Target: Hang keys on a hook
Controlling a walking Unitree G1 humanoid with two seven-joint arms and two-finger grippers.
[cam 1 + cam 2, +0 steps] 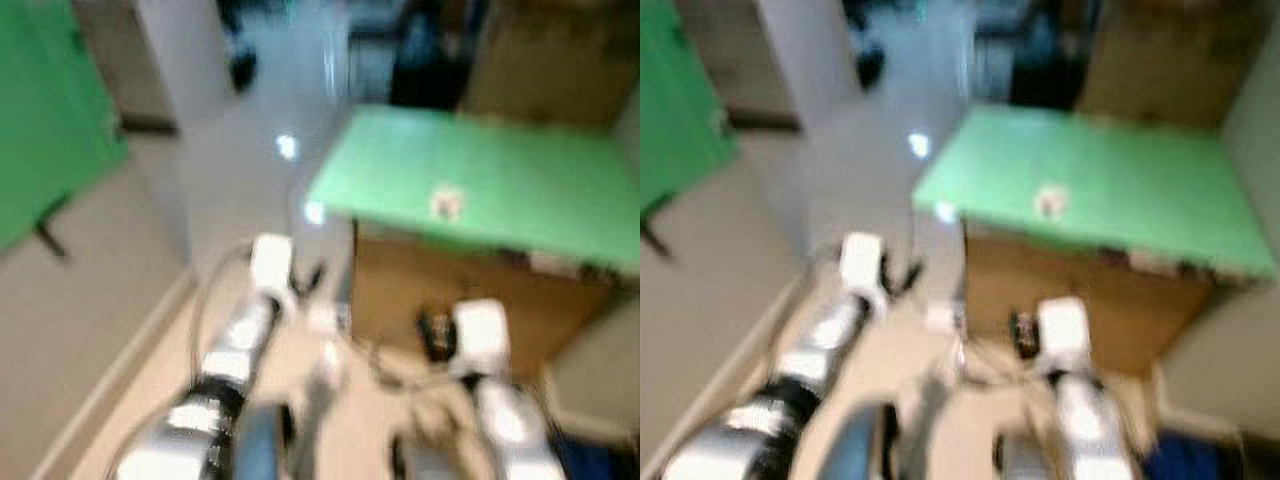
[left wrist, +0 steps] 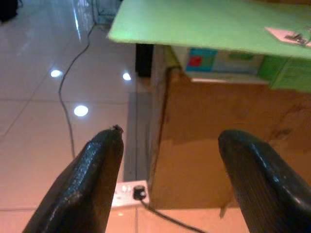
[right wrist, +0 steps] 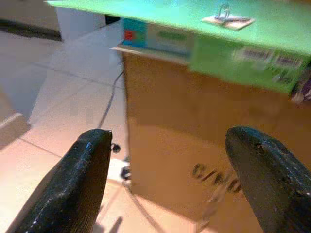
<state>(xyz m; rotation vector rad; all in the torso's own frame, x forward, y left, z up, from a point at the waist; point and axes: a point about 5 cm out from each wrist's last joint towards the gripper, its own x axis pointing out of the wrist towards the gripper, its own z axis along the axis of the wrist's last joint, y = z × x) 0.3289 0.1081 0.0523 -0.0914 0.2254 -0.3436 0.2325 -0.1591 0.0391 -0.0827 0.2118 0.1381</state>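
Observation:
A small bunch of keys on a white tag (image 1: 446, 203) lies on the green table top (image 1: 500, 170), seen also as the keys (image 3: 226, 15) and the keys (image 2: 291, 36) in the wrist views. Both head views are blurred. My left gripper (image 2: 170, 179) is open and empty, low in front of the brown box under the table. My right gripper (image 3: 184, 184) is open too, empty, facing the same brown cardboard box (image 3: 194, 141). Both silver arms (image 1: 230, 360) reach forward, short of the table.
A brown cardboard box (image 1: 450, 300) stands under the green top. A black cable (image 2: 73, 63) runs over the shiny tiled floor to a white power strip (image 2: 129, 191). A green panel (image 1: 45, 120) stands at the left, a white pillar (image 1: 190, 60) behind.

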